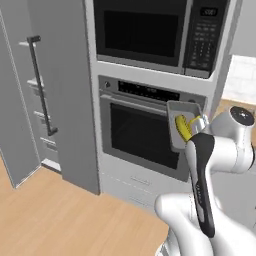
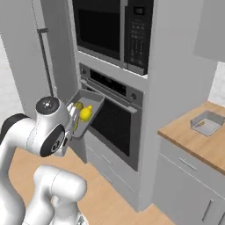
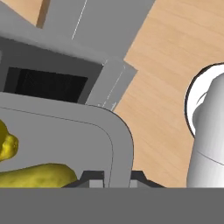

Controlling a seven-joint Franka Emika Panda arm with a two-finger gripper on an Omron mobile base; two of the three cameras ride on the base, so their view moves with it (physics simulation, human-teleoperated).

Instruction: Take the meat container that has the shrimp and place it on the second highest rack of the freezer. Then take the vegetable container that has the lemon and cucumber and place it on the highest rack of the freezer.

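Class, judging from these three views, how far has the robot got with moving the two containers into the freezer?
Done: cannot be confirmed; no meat container is visible on the freezer shelves. A light tray sits on the counter, its contents too small to tell. In hand: the tool is shut on the rim of the vegetable container, holding lemon and cucumber, tilted before the oven. Left: placing it on the highest rack.

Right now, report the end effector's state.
End effector: closed on the rim of the vegetable container, holding it tilted in front of the oven.
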